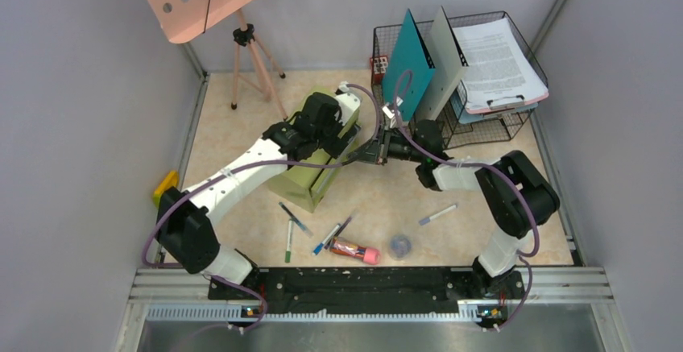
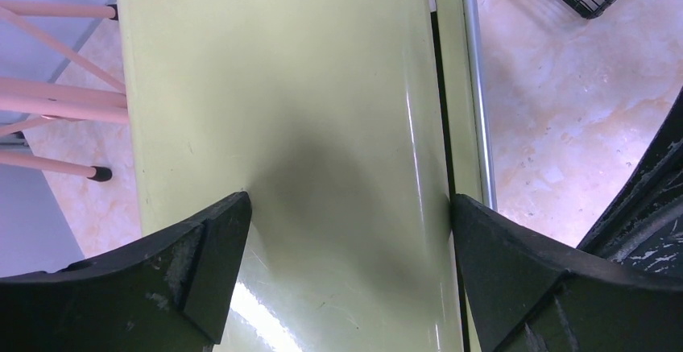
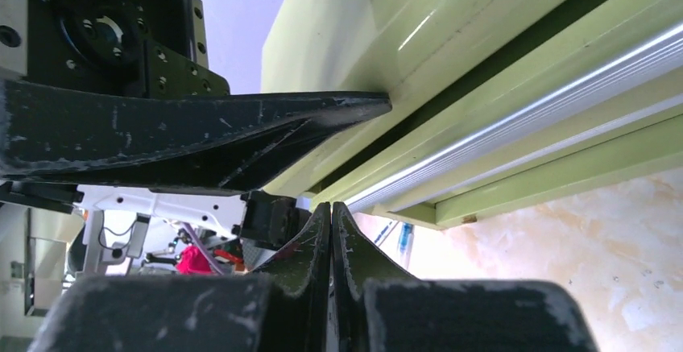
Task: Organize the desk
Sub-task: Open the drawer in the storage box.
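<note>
The beige marbled desk (image 1: 378, 199) carries an olive-green drawer box (image 1: 310, 181) left of centre. My left gripper (image 1: 324, 120) sits on top of the box, its jaws open wide over the lid (image 2: 282, 86). One of its fingers (image 2: 515, 271) rests by the gap at the drawer front. My right gripper (image 1: 364, 155) reaches in from the right, shut with nothing between its fingers. Its tips (image 3: 331, 207) sit just under the drawer's silver handle rail (image 3: 523, 118). Whether they touch the rail I cannot tell.
Loose on the near desk lie several pens (image 1: 295, 218), a red-and-pink bottle (image 1: 354, 250), a tape roll (image 1: 400, 246) and a white pen (image 1: 437, 214). A yellow object (image 1: 165, 187) lies at the left wall. Behind stand a wire basket with folders (image 1: 451, 78) and a tripod (image 1: 250, 58).
</note>
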Controlling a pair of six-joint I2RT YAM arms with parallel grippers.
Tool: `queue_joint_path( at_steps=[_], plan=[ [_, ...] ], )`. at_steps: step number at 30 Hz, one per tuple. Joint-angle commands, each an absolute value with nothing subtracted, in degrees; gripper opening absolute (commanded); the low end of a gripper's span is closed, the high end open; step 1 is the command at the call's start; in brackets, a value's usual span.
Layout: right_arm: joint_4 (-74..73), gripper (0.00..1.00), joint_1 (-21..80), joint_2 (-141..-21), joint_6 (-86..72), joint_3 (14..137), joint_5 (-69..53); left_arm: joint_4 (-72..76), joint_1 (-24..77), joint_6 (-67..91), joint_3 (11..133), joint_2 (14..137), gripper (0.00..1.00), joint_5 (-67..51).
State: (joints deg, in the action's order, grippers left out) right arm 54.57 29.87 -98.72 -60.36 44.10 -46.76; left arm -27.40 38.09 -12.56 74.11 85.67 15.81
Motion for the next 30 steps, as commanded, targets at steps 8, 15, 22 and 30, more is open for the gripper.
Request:
queue_joint_path(
  at_steps=[8, 15, 22, 30],
  plan=[
    [41.7, 0.49, 30.0, -95.2, -49.3, 45.6, -44.0, -30.8, 35.6, -15.2, 72.8, 82.4, 0.98, 20.2],
    [43.6, 0.58, 30.0, -98.4, -50.6, 48.6, -44.1, -30.8, 35.5, -15.3, 73.0, 82.1, 0.98, 20.7],
    [45.3, 0.58, 30.1, -102.0, -52.9, 51.3, -44.4, -30.9, 35.4, -15.3, 73.1, 82.2, 0.98, 20.8],
    [45.7, 0.58, 30.1, -103.9, -53.3, 52.2, -44.5, -30.8, 35.2, -15.2, 73.1, 82.1, 0.98, 20.4]
  ],
)
